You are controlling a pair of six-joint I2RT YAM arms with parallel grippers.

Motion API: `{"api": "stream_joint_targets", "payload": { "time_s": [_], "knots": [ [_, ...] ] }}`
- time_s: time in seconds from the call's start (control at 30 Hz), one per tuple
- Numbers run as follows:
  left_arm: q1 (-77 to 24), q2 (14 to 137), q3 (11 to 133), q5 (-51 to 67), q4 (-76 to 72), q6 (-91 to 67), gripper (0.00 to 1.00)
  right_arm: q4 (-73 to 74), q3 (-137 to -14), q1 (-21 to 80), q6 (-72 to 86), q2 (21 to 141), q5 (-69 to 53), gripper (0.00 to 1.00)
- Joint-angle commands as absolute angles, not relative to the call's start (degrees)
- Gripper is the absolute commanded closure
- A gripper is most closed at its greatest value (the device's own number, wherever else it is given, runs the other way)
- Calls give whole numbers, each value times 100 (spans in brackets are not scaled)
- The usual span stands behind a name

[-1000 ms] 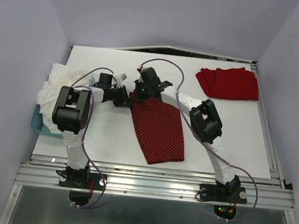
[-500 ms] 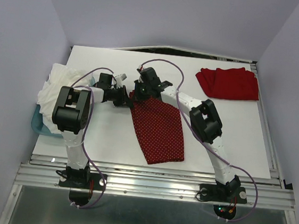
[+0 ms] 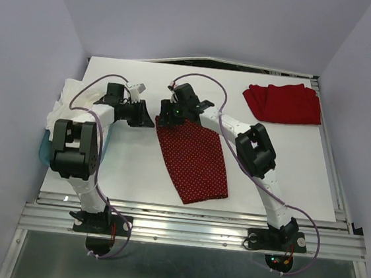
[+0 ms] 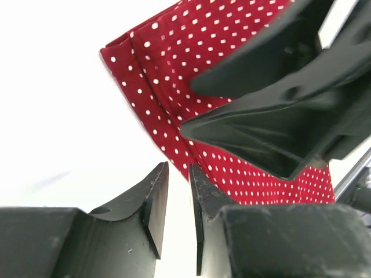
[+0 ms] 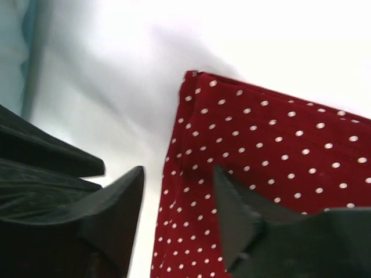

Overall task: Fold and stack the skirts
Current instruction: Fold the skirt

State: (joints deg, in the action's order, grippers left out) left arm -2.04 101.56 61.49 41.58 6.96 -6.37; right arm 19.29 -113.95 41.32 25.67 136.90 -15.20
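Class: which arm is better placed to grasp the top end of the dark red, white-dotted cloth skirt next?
Likely right: right gripper, open, hovers over the top corner of the dark red dotted skirt; left gripper is off it, over the table.

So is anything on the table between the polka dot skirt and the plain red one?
Nothing lies on the table between the dotted skirt and the red skirt; only the forearm of the right arm crosses above that gap.

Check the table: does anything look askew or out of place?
The polka-dot skirt lies slanted across the table, not square to its edges. A white cloth heap spills past the left edge, over a blue bin.
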Motion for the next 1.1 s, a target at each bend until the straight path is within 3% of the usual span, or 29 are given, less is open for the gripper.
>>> {"api": "stream_joint_targets", "payload": {
  "time_s": [0.0,0.2,0.47,0.63,0.83,1.07],
  "knots": [
    [-176,9555,6381,4123,1362,-44,68,1784,-11619,4122,2242,12869,-2055,40],
    [-254,9168,6328,3990,1801,508,73,2539,-10593,3701,723,11568,-2144,38],
    [-2177,8491,6355,2647,2145,2223,74,3961,-8632,2427,-975,10600,-3154,41],
    [-3365,8866,6223,2277,2197,2716,78,4245,-7560,2364,-1187,10231,-3770,46],
    [-3525,9955,6372,1979,2162,2707,97,4184,-6768,2364,-1134,10213,-3946,50],
    [-3095,11029,7047,1372,2048,2882,100,3658,-6599,2364,-520,10643,-4035,53]
  ]
}}
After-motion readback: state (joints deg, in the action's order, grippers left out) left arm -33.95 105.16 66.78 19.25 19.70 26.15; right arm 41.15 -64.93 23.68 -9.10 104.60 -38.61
